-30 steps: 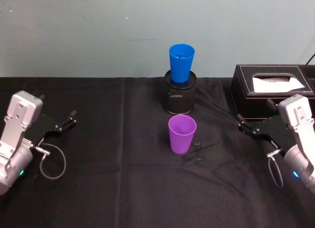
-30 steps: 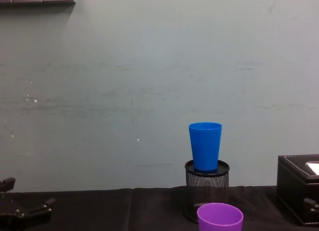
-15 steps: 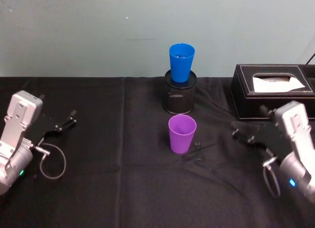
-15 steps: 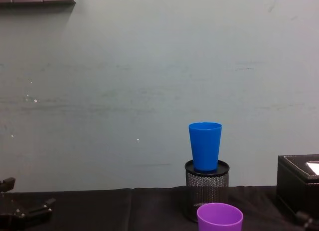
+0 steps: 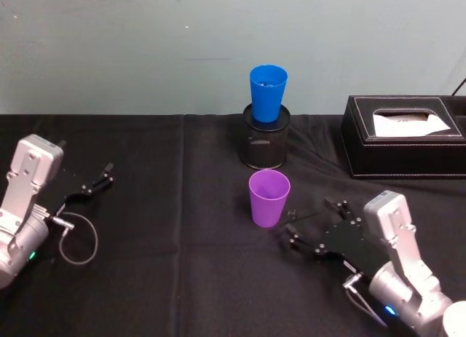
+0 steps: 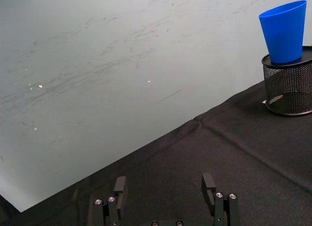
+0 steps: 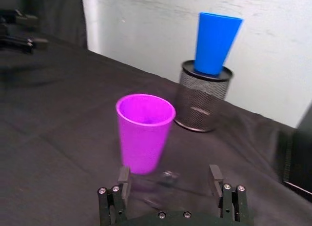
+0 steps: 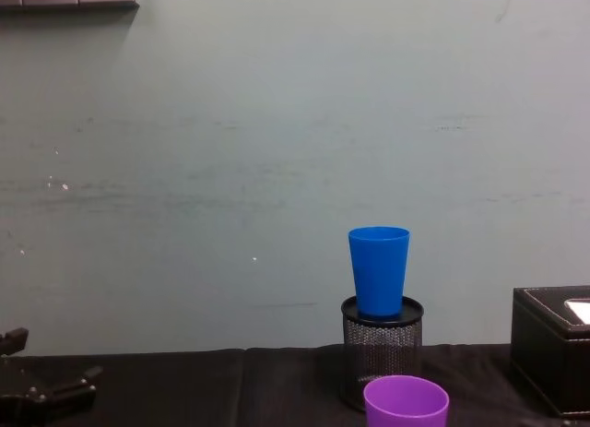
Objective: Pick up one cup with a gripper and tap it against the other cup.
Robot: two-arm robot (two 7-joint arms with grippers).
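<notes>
Head view: blue cup [image 5: 268, 93] sits atop mesh holder [image 5: 266, 144]; purple cup [image 5: 269, 198] stands before it on the counter [image 5: 182, 242]; tissue box [image 5: 404, 137] at right.
Right wrist view: right claw [image 7: 169, 174] wide open, empty, just short of purple cup.
Left wrist view: left claw [image 6: 164, 182] open, empty, well apart from both cups.
Chest view: purple cup in front of holder.

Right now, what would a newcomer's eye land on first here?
The blue cup perched on a black mesh holder at the back middle of the table, with the purple cup upright in front. The right claw sits open beside the purple cup, not touching it. The left claw is parked far left.
</notes>
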